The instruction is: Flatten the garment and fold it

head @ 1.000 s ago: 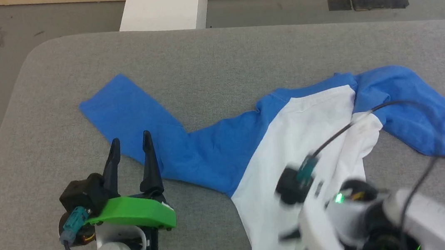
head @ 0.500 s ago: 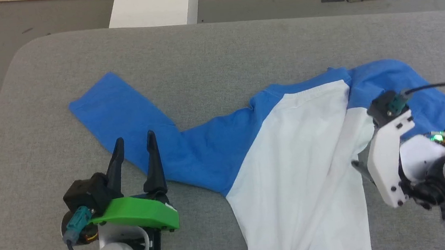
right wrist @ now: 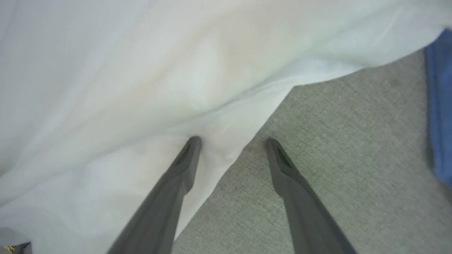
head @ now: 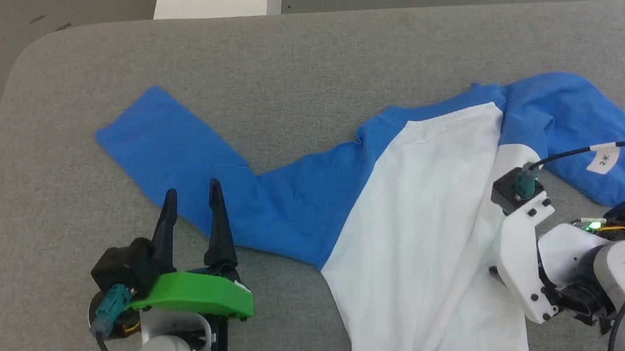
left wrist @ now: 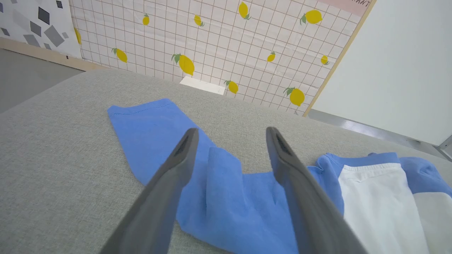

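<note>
right gripper [right wrist: 233, 141] sits nearest me, low at the right side of the shirt [head: 422, 204], jaws spread wide and holding nothing. in its wrist view one finger rests at the white cloth and the other stands over bare table [right wrist: 353, 158], so the edge of the body runs up between them. that is the relation i care about: the cloth lies to one side of this hand, not around it, and a pinch would need the open jaws closed on that edge. left gripper [head: 191, 188] is a little further out on the other side, also spread and empty, its tips over the near edge of the left sleeve [head: 168, 145]. the white body runs away from me, its lower part cut off by the bottom of the head view, with the collar [head: 434, 110] at the far end. past that the sleeves make the long axis, left to right across the table. the left sleeve lies flat and angled outward; the right sleeve [head: 587, 109] is rumpled just beyond the right hand. my guess: right arm for the body edge, left arm for its sleeve.
</note>
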You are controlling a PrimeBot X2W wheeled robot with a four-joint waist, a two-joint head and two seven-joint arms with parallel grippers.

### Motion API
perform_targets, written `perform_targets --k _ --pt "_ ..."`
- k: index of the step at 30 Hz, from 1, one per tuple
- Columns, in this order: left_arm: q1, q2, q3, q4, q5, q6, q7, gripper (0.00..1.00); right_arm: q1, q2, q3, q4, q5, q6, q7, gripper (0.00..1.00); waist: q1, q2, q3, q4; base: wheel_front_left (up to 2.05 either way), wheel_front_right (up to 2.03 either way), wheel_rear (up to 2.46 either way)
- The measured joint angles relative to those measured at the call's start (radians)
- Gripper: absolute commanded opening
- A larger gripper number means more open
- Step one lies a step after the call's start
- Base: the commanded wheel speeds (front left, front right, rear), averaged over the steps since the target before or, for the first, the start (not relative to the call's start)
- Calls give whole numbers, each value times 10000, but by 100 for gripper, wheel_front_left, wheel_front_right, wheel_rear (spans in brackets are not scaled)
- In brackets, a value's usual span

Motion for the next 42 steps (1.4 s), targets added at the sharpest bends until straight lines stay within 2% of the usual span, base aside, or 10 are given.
perform_targets --k 1,9,16,22,23,24,31,36,39,42 --pt "-7 0 6 35 -6 0 -4 100 -21 15 -33 33 107 0 15 0 0 0 -11 -5 0 0 0" --pt "-7 25 -6 123 -178 0 -31 100 620 -430 -265 -698 903 12 127 0 0 0 -262 -76 0 0 0" --pt "12 61 -31 128 -247 0 -23 100 2471 -1340 -957 -1942 1488 12 1465 0 0 0 -496 -280 0 0 0" --pt "15 71 -69 128 -274 2 -12 100 3666 -1168 -1480 -2359 1802 12 2266 0 0 0 -606 -394 0 0 0" --pt "14 75 -73 128 -286 2 15 100 3674 -1058 -1595 -2456 1739 12 1992 29 0 0 -603 -410 0 0 0" --pt "17 79 -71 128 -305 2 15 100 3645 -878 -1770 -2546 1708 12 1670 100 0 0 -597 -428 0 0 0" --pt "22 155 -107 178 -360 2 190 100 2987 686 -3486 -2984 2088 12 -196 100 0 0 -670 -527 0 0 0" --pt "-400 280 -449 387 -382 -54 1060 100 2423 1185 -4771 -3371 2238 12 -836 100 0 0 -692 -622 0 0 0" --pt "-1378 337 -825 744 -380 -259 2054 100 2209 1298 -5315 -3567 2197 10 -972 100 0 0 -626 -652 0 0 0" --pt "-3615 311 -1524 2209 -393 -623 4424 100 2017 1499 -5662 -3772 2063 10 -968 100 0 0 -367 -767 0 0 0"
